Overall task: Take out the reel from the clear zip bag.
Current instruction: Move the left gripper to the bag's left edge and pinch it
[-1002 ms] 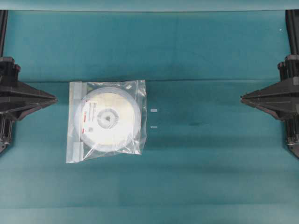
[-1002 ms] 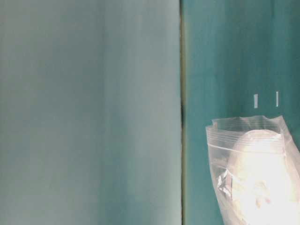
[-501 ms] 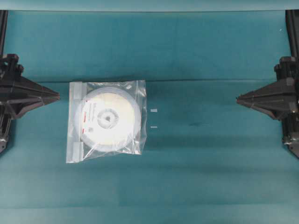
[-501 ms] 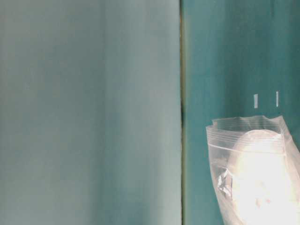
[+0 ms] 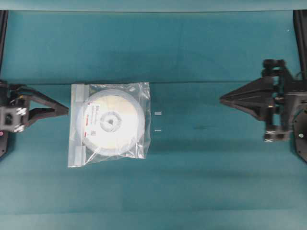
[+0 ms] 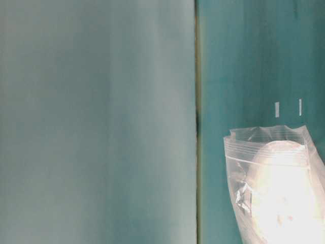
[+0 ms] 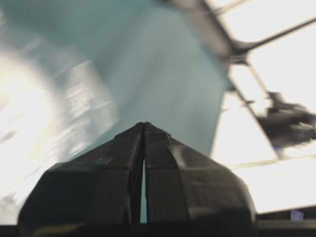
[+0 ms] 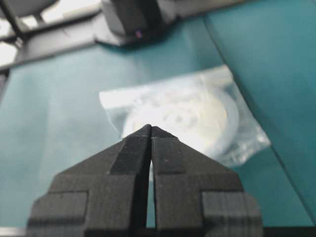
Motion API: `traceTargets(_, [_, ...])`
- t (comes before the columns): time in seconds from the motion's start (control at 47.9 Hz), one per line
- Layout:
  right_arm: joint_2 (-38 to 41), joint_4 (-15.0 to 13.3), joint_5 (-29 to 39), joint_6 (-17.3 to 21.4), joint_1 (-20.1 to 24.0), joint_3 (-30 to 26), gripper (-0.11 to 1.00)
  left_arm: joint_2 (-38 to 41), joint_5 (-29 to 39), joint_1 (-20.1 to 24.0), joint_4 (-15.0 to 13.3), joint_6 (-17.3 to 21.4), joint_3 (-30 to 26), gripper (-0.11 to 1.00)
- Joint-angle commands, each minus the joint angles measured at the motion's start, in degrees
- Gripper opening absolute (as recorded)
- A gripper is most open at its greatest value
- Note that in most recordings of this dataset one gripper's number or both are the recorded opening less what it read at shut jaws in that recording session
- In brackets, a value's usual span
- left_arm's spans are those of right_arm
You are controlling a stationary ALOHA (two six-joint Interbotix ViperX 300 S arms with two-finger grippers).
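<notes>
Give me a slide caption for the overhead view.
Reel sealed inside clear zip bag, flanked by shut left gripper and right gripper.

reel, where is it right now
In the overhead view the reel lies left of centre on the table, sealed inside the bag, near the left gripper and far from the right gripper.

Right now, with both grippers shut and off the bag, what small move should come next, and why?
Probably open the left gripper and ease it toward the clear zip bag. The reel is inside the bag, which lies flat on the table. The left tips sit just off the bag's taped edge; the right gripper is farther away.
</notes>
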Motion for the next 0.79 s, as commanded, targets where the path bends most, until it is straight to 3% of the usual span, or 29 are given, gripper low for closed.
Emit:
traceTargets(0.0, [4.13,0.18,-0.62,0.79,-0.44,-2.55,0.01,0.7,1.23,2.11,0.18,-0.7,0.62,-0.01])
traceTargets(0.146, [9.84,0.18,-0.26,0.79,-0.7,-5.19,0.01,0.88,1.76,4.39,0.26,-1.41,3.6,-0.01])
traceTargets(0.334, [14.77,0.18,0.97,0.79,-1.32,-8.17,0.01,2.29,3.69,5.8,0.18,-5.54,6.68,-0.01])
traceTargets(0.543, [18.02,0.44,1.05,1.23,-1.58,-10.28,0.01,4.04,2.81,6.24,0.26,-5.8,10.02,-0.01])
traceTargets(0.773, [19.95,3.25,1.14,3.87,-2.29,-10.46,0.01,5.19,-7.12,6.42,0.26,-7.21,13.54,0.0])
